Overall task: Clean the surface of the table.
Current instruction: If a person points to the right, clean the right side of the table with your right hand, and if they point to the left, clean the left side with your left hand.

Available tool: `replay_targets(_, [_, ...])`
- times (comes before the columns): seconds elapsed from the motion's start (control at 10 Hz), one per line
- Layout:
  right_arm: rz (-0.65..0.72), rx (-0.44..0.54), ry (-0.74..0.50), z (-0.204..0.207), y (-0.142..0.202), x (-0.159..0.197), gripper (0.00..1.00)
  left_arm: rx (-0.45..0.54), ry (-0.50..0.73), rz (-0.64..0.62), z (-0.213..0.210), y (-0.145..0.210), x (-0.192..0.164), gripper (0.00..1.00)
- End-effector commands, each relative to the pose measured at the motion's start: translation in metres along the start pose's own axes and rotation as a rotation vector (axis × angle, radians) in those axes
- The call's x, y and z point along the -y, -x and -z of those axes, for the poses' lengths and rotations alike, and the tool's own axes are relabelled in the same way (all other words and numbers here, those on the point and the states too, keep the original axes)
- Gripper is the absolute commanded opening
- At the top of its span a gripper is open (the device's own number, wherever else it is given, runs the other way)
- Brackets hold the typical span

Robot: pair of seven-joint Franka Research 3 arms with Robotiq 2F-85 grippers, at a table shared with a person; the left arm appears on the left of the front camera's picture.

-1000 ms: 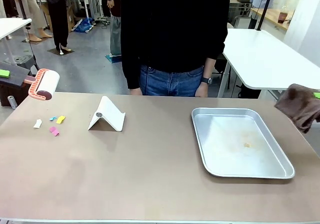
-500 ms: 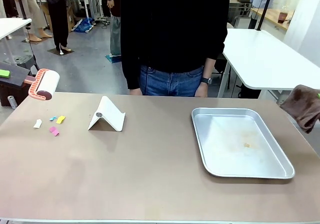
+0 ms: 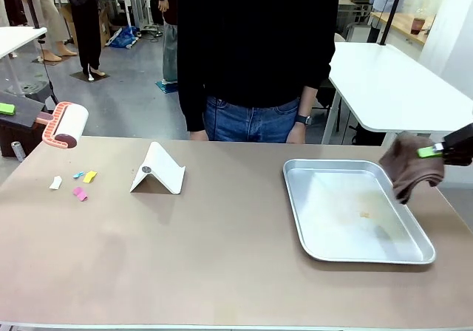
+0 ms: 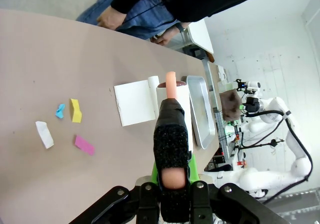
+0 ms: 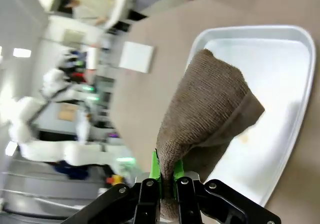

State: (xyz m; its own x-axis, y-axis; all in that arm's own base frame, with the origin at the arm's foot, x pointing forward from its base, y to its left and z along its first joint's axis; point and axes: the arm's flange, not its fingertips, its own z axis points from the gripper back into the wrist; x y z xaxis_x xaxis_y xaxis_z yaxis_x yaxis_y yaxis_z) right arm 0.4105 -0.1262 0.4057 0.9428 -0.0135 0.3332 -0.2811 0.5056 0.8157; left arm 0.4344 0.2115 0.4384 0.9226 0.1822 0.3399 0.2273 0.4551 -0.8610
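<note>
We judge the cleaning barely begun. The desk [image 3: 222, 264] spans the front view. On its taupe top lie coloured paper scraps [image 3: 80, 193] toward 9 o'clock, a white folded stand [image 3: 159, 170] toward 11, and a metal tray [image 3: 297, 205] toward 3 with a small stain [image 3: 363, 214] in it. Our left tool [image 4: 172, 184] is clamped on the handle of a lint roller [image 3: 66, 123], held up near the desk's corner at 10 o'clock, apart from the scraps. Our right tool [image 3: 437, 151] is pinched tight on a brown cloth [image 3: 412, 167] that hangs by the tray's rim at 2 o'clock. We cannot tell whether the cloth touches the rim. Nothing looks wiped or picked up yet, so both the scraps and the stain are left for us to clear.
</note>
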Motion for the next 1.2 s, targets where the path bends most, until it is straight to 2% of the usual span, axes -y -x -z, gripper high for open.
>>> replay_targets(0.0, [-0.011,-0.067,0.247,0.032,0.007,-0.030,0.11,0.018,0.025,0.018,-0.001,0.000,0.003,0.00])
replay_targets(0.2, [-0.033,-0.132,0.496,0.065,-0.003,-0.042,0.11,0.018,0.025,0.018,-0.001,0.000,0.003,0.00])
replay_targets(0.3, [-0.058,-0.108,0.628,0.080,-0.013,-0.045,0.11,0.018,0.025,0.018,-0.001,0.000,0.003,0.00])
replay_targets(0.4, [-0.085,-0.134,0.685,0.093,-0.020,-0.048,0.11,0.018,0.025,0.018,-0.001,0.000,0.003,0.00])
replay_targets(0.5, [-0.118,-0.198,0.714,0.106,-0.025,-0.051,0.11,0.018,0.025,0.018,-0.001,0.000,0.003,0.00])
replay_targets(0.8, [-0.122,-0.309,0.876,0.133,-0.024,-0.032,0.11,0.018,0.025,0.018,-0.001,0.000,0.003,0.00])
replay_targets(1.1, [-0.154,-0.354,0.848,0.153,-0.020,-0.025,0.11,0.018,0.025,0.018,-0.001,0.000,0.003,0.00])
